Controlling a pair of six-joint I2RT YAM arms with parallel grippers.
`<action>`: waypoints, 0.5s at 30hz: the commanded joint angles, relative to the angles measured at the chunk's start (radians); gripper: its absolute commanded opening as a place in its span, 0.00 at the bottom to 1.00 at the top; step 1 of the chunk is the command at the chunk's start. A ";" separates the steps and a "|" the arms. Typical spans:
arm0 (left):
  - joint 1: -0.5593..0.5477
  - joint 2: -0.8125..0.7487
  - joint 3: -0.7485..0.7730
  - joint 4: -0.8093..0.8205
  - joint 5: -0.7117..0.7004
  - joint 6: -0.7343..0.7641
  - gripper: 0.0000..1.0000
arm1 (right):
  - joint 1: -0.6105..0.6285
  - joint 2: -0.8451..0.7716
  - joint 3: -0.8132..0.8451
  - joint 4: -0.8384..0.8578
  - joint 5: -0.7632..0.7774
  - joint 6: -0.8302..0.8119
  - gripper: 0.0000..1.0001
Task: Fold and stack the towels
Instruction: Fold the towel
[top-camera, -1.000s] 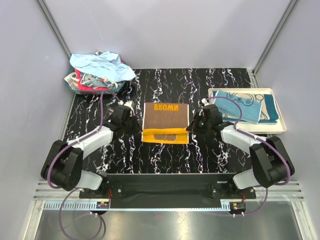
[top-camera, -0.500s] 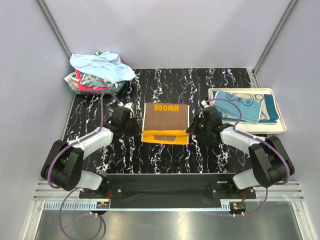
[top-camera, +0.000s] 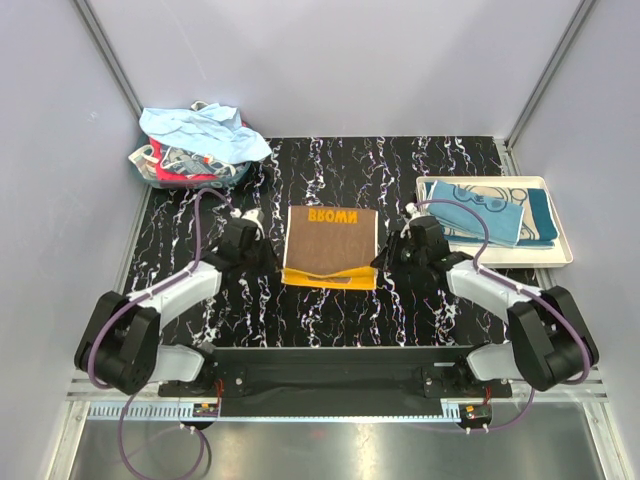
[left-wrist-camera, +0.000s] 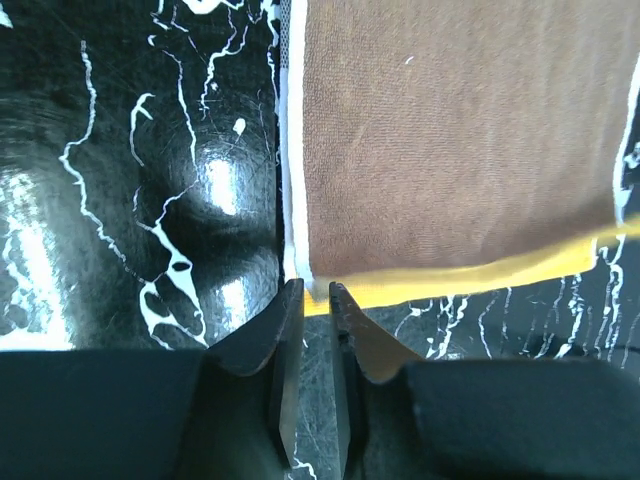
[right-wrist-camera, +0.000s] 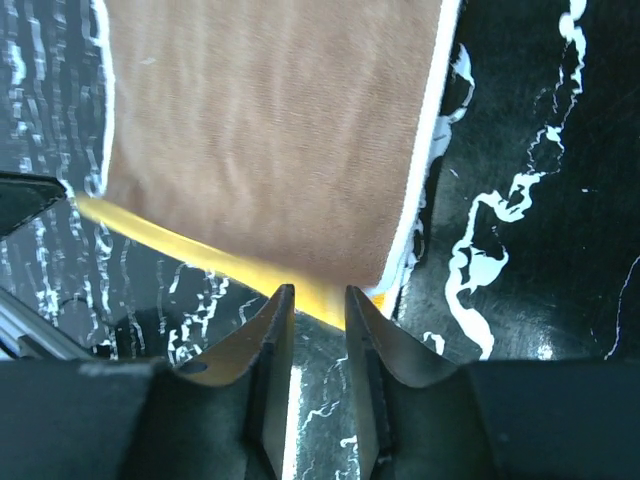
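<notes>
Left claw and right claw are standing narrowly parted at the near corners of the folded orange-yellow towel, possibly touching its edge. It is lying centrally on the worktop; unfolded towels are heaping far left.

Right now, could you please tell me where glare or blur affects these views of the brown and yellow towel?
Top external view: evenly lit, sharp; the brown and yellow cloth towel reads clearly. Left wrist view: bright glare patches on the glossy black marbled table, towel weave crisp. Right wrist view: towel and table veins smeared, softer overall.
</notes>
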 joint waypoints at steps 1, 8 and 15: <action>-0.004 -0.071 -0.017 0.020 -0.041 -0.018 0.21 | 0.010 -0.082 -0.005 -0.027 -0.011 -0.003 0.34; -0.006 -0.117 -0.010 -0.005 -0.043 -0.021 0.27 | 0.010 -0.064 0.038 -0.049 0.061 0.019 0.41; -0.020 -0.014 0.033 0.003 -0.056 -0.015 0.29 | 0.022 0.042 0.033 -0.012 0.046 0.059 0.39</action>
